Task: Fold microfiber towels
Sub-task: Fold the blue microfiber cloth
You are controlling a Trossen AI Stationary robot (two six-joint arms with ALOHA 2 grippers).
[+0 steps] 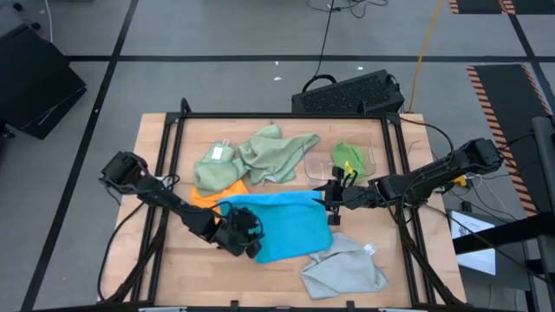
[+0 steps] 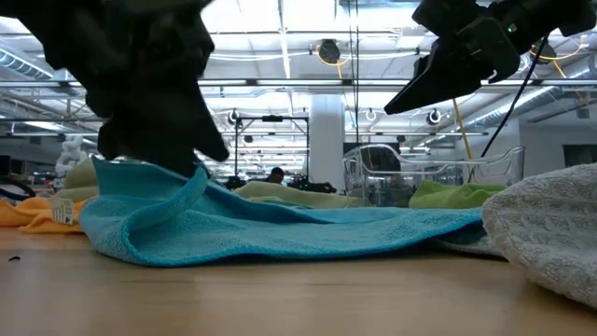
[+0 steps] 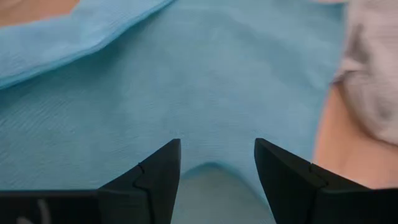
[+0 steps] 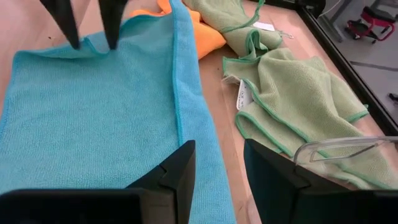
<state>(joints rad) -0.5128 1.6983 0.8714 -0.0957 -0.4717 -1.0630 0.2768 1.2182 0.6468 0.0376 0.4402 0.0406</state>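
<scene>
- The left gripper (image 1: 251,245) sits low over the left edge of the bright blue microfiber towel (image 1: 282,225), its jaws parted with blue cloth showing between the fingertips (image 3: 158,171); nothing is pinched between them.
- The right gripper (image 1: 332,196) is at the blue towel's far right corner, raised above it in the low view (image 2: 410,98); its jaws stand parted over the folded edge and grip nothing.
- The blue towel lies spread in the middle of the wooden table (image 1: 165,269), one long side turned over in a fold.
- A crumpled orange microfiber towel (image 1: 217,194) pokes out from beneath the blue one's far left corner.
- Beyond it two pale sage green microfiber towels (image 1: 260,156) lie bunched side by side, touching each other; white labels show on them.
- A light grey microfiber towel (image 1: 344,269) lies rumpled at the table's near edge, touching the blue towel's near right corner.
- A bright green microfiber towel (image 1: 348,156) rests inside the clear shallow plastic tray (image 1: 371,149) at the far right, just beyond the right gripper.
</scene>
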